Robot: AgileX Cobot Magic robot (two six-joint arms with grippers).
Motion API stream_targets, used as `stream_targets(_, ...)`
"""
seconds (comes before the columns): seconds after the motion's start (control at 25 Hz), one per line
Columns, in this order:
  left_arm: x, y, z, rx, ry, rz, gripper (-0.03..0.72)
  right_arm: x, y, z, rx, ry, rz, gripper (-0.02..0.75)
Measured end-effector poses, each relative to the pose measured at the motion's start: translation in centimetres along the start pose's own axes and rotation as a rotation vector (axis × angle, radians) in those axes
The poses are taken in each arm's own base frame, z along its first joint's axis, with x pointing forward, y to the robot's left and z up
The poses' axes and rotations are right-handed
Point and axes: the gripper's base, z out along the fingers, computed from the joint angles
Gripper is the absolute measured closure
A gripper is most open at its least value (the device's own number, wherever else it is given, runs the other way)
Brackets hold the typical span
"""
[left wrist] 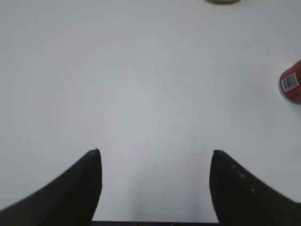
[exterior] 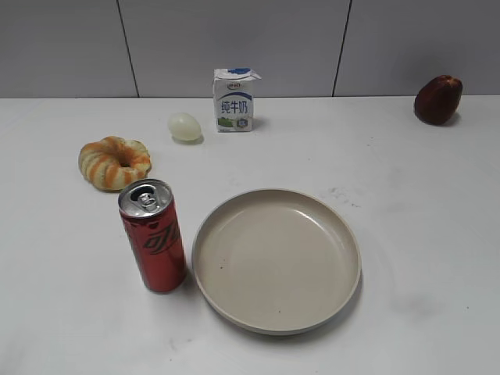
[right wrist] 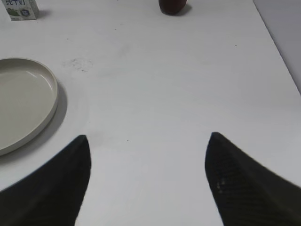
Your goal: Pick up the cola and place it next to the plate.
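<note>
The cola (exterior: 154, 236), a slim red can with a silver top, stands upright on the white table just left of the beige plate (exterior: 211, 297), nearly touching its rim. A sliver of the can shows at the right edge of the left wrist view (left wrist: 292, 84). The plate's right part shows at the left of the right wrist view (right wrist: 51, 89). My left gripper (left wrist: 155, 153) is open and empty over bare table, left of the can. My right gripper (right wrist: 146, 136) is open and empty over bare table, right of the plate. Neither gripper shows in the exterior view.
A striped orange-and-cream donut-shaped bun (exterior: 114, 162) lies behind the can. A pale egg (exterior: 185, 126) and a white-and-blue milk carton (exterior: 234, 100) stand at the back. A dark red fruit (exterior: 438, 99) sits at the back right. The table's right edge (right wrist: 282, 52) shows.
</note>
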Motion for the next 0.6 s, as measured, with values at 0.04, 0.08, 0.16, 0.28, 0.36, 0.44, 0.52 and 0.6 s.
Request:
stream_targets(0.04,0.7,-0.1,-0.2,-0.004,-0.03,0.003,0.146,0.0,0.0,0.0,0.0,0.0,0.0,0.167)
stream_targets(0.08,1.3,-0.2,-0.3,-0.008,-0.055,0.006,0.146,0.0,0.0,0.0,0.0,0.0,0.0,0.167)
stream_targets(0.16,2.4,-0.4,-0.6,-0.01,-0.105,0.01,0.146,0.0,0.0,0.0,0.0,0.0,0.0,0.167)
stream_targets(0.28,3.1,-0.6,-1.6,-0.018,-0.184,0.021,0.146,0.0,0.0,0.0,0.0,0.0,0.0,0.167)
stream_targets(0.36,3.6,-0.8,-2.1,-0.021,-0.225,0.026,0.146,0.0,0.0,0.0,0.0,0.0,0.0,0.167)
stream_targets(0.44,4.3,-0.9,-2.2,-0.02,-0.235,0.029,0.146,0.0,0.0,0.0,0.0,0.0,0.0,0.167)
stream_targets(0.52,5.0,-1.0,-2.3,-0.02,-0.249,0.034,0.146,0.0,0.0,0.0,0.0,0.0,0.0,0.167)
stream_targets(0.6,5.6,-1.1,-2.8,-0.024,-0.287,0.041,0.146,0.0,0.0,0.0,0.0,0.0,0.0,0.167)
